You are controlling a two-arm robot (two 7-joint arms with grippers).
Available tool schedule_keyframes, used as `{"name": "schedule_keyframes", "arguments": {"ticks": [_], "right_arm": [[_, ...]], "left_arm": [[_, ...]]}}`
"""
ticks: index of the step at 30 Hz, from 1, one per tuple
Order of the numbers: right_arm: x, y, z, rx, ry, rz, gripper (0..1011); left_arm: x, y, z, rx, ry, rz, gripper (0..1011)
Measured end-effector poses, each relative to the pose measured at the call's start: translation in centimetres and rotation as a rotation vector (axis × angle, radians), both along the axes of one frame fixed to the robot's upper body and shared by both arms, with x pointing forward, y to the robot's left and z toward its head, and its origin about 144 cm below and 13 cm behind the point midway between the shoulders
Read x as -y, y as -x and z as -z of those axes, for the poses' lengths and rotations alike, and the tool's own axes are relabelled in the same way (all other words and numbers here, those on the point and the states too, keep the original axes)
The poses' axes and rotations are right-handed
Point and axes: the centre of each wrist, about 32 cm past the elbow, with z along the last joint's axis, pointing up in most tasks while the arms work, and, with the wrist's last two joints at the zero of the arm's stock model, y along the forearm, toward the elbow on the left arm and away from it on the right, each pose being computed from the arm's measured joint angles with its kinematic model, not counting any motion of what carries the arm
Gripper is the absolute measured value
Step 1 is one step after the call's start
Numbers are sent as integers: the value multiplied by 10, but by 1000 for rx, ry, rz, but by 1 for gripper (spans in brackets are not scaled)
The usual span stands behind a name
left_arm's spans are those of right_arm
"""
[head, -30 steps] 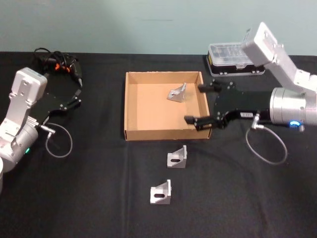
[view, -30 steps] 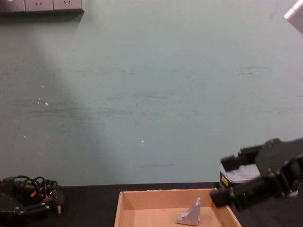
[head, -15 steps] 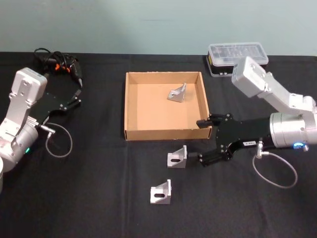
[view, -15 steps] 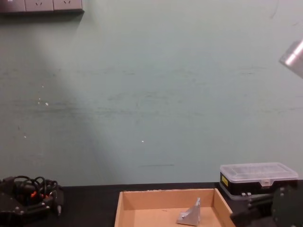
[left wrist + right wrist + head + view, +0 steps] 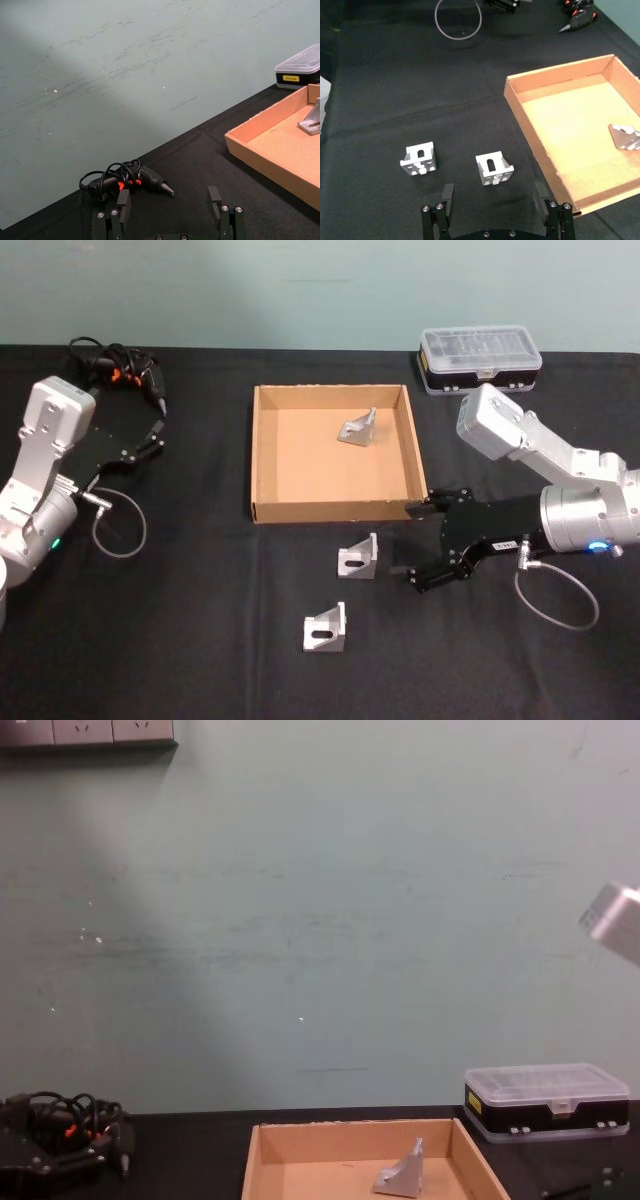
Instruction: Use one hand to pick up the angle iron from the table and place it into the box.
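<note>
Angle iron: small silver-grey slotted metal bracket, sitting on the flat matte black table, just in front of the wide shallow tan cardboard box.
Handling: looks stiff, fairly light, smooth and likely slippery. I'd pinch across its two flat side webs, low down.
Right gripper: my dark jaws gape wide, nothing held, just beside it and facing it!
Box contents: one matching bracket already inside.
Spare bracket: nearer me, apart.
Left gripper: parked far left, jaws apart, empty.
</note>
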Motion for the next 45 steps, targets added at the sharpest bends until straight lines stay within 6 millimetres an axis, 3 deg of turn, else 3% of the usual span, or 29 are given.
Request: {"name": "schedule_keyframes", "arguments": {"ticks": [45], "right_arm": [[-36, -32, 36, -58, 17, -35, 1002]], "left_arm": [[0, 0, 0, 0, 0, 0, 1000]]}}
